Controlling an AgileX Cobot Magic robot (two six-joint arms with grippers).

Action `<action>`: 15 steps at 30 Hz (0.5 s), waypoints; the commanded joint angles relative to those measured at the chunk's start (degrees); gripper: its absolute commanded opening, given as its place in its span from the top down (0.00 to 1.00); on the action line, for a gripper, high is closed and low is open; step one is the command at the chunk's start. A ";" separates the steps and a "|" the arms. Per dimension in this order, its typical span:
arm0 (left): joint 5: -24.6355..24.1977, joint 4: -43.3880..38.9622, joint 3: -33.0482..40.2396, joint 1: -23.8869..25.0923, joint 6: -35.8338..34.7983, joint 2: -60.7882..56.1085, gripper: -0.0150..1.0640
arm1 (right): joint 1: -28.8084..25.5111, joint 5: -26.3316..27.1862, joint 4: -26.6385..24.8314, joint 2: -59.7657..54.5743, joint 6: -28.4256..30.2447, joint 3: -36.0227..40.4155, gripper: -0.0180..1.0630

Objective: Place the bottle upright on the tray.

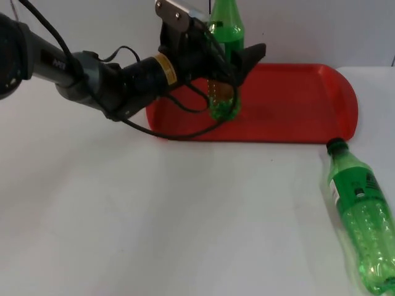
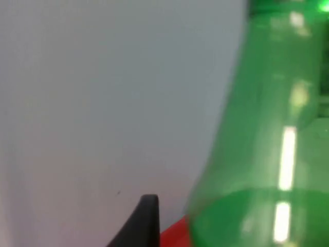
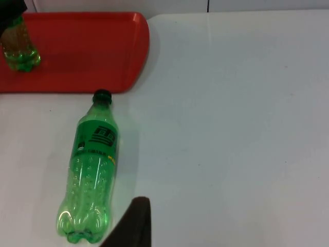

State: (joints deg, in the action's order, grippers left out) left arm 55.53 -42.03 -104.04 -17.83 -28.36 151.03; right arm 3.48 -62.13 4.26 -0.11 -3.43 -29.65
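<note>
A green bottle (image 1: 225, 31) stands upright on the left part of the red tray (image 1: 296, 98). My left gripper (image 1: 237, 61) is open around the bottle's middle, one finger reaching out past its right side. The left wrist view has this bottle (image 2: 267, 154) close beside a black fingertip (image 2: 146, 221), a small gap between them, over the tray (image 2: 175, 234). A second green bottle (image 1: 361, 216) lies on its side on the table in front of the tray's right end, cap toward the tray. My right gripper (image 3: 134, 226) waits above the table near the base of that lying bottle (image 3: 92, 170).
The tray (image 3: 82, 51) reaches back to the grey partition wall (image 1: 296, 31), and its right two thirds hold nothing. The left arm stretches across the table's back left. White table top (image 1: 154, 216) spreads in front of the tray.
</note>
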 commanded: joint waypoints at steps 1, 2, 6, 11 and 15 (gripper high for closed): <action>-2.15 -1.67 -0.20 0.34 -2.80 -1.46 0.01 | -0.07 0.41 -0.10 0.11 -0.18 0.07 0.02; -3.28 -3.52 -0.20 0.56 -3.93 -1.95 0.01 | -0.07 0.41 -0.10 0.11 -0.18 0.07 0.02; -3.67 -8.39 -0.20 1.09 -5.65 -2.59 0.01 | -0.07 0.41 -0.10 0.11 -0.18 0.07 0.02; -4.41 -14.24 -0.20 1.91 -11.44 -3.43 0.01 | -0.07 0.41 -0.10 0.11 -0.18 0.07 0.02; -5.65 -17.47 -0.20 2.53 -14.10 -4.02 0.01 | -0.07 0.41 -0.10 0.11 -0.18 0.07 0.02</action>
State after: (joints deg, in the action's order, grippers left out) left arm 51.04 -56.61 -104.04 -16.01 -40.18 148.17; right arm 3.48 -62.13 4.26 -0.11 -3.43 -29.65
